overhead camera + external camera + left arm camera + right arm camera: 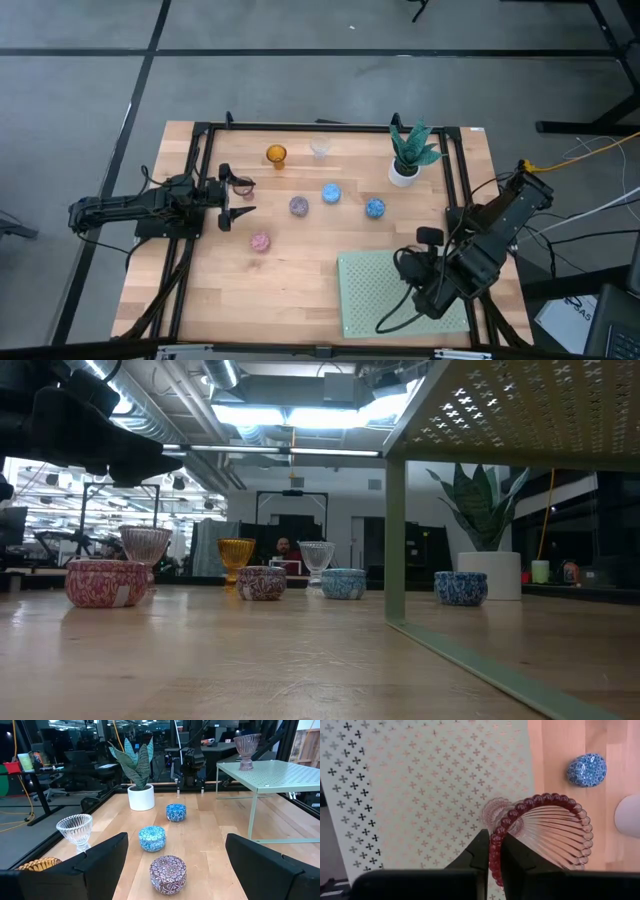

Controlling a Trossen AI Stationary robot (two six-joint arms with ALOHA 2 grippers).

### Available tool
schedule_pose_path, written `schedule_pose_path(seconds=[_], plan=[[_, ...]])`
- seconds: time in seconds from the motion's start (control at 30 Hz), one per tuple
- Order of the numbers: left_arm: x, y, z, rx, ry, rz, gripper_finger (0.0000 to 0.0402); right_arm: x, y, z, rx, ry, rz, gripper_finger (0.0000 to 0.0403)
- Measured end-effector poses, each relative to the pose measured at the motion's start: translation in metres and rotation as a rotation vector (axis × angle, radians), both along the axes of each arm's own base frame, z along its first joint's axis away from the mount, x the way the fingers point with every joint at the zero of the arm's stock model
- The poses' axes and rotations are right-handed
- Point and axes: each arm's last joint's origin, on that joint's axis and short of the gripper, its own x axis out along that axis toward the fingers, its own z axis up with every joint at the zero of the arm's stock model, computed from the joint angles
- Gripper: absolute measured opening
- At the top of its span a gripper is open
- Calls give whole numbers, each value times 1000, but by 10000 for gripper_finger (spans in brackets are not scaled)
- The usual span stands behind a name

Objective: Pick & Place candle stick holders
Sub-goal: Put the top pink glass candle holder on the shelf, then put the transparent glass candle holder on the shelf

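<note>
Several small candle stick holders stand on the wooden table: amber [276, 155], clear [320, 148], light blue [331, 194], purple [298, 206], dark blue [375, 208] and pink [260, 242]. A pale goblet-shaped one [243, 185] stands by my left gripper [240, 200]. That gripper waits open at the table's left, level, with nothing between its fingers [100, 865]. My right gripper [496, 855] is over the pale green perforated mat [380, 295] at the near right, shut on a pink ribbed glass holder [545, 835]. My right gripper pinches the pink holder's beaded rim [496, 837], one finger [477, 852] outside the cup and the other inside. The fingers come from above, pointing steeply down. The holder [246, 750] stands upright, and its foot [495, 812] looks to rest on the mat's top.
A white pot with a green plant [405, 168] stands at the far right, behind the dark blue holder. The mat is a raised stand on legs [396, 540]. A black frame [200, 130] runs along the table's edges. Bare wood lies between the pink holder on the wooden table and the mat.
</note>
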Motion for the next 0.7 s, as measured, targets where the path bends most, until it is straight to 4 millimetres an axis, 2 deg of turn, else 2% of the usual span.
schedule_pose_path(seconds=[0.23, 0.43, 0.6, 0.7], plan=[[0, 0, 0, 0, 0, 0, 334, 0, 2, -2, 32, 46, 36, 80], [0, 0, 0, 0, 0, 0, 334, -2, 1, 0, 56, 74, 58, 139], [0, 0, 0, 0, 0, 0, 334, -3, 2, 11, 87, 64, 84, 201], [0, 0, 0, 0, 0, 0, 334, -5, -1, 24, 97, 53, 82, 227]])
